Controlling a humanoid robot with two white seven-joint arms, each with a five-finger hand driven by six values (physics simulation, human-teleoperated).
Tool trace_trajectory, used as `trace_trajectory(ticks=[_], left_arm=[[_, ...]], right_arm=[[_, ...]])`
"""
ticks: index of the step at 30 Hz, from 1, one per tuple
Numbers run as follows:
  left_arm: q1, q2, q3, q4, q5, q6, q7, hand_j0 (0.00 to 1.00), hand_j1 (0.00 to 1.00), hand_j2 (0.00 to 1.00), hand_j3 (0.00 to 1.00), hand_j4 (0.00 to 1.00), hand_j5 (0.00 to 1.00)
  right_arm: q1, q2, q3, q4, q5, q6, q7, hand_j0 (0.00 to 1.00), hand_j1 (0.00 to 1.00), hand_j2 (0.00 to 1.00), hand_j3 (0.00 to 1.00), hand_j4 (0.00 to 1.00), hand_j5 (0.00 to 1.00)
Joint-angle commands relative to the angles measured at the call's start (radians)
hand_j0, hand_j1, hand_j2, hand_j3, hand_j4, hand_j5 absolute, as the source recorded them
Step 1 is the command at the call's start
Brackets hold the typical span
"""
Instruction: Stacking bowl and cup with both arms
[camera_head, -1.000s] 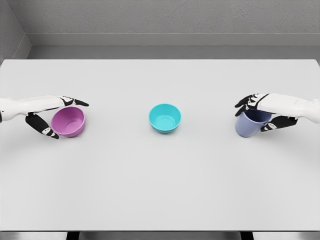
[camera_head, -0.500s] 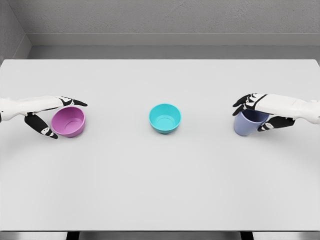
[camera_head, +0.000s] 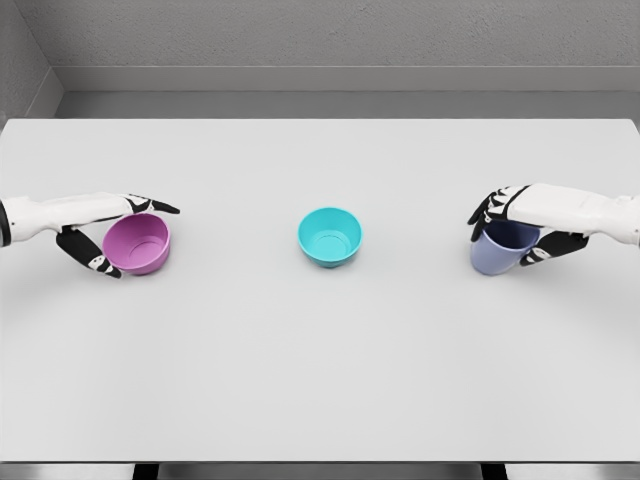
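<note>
A pink bowl (camera_head: 137, 243) sits on the left of the white table (camera_head: 320, 370). My left hand (camera_head: 143, 238) closes on it, fingers (camera_head: 150, 205) over the far rim and thumb against the near left side. A lavender cup (camera_head: 497, 255) stands at the right. My right hand (camera_head: 498, 238) grips it from above, fingers curled over the rim and thumb on the right side. A teal bowl (camera_head: 329, 236) stands alone at the table's middle, upright, with neither hand near it.
A grey wall runs behind the table's far edge. Nothing else stands on the table between the teal bowl and either hand.
The right hand and the cup shifted a few pixels left, then back right. The left hand's thumb drew slightly closer to the pink bowl, which stayed put.
</note>
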Motion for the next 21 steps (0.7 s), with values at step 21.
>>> trace_trajectory(ticks=[21], left_arm=[[0.002, -0.012, -0.005, 0.010, 0.004, 0.002, -0.001, 1.00, 1.00, 1.00, 1.00, 1.00, 1.00]], right_arm=[[-0.029, -0.008, -0.004, -0.040, -0.009, 0.002, -0.001, 0.55, 0.55, 0.55, 0.55, 0.55, 0.55]])
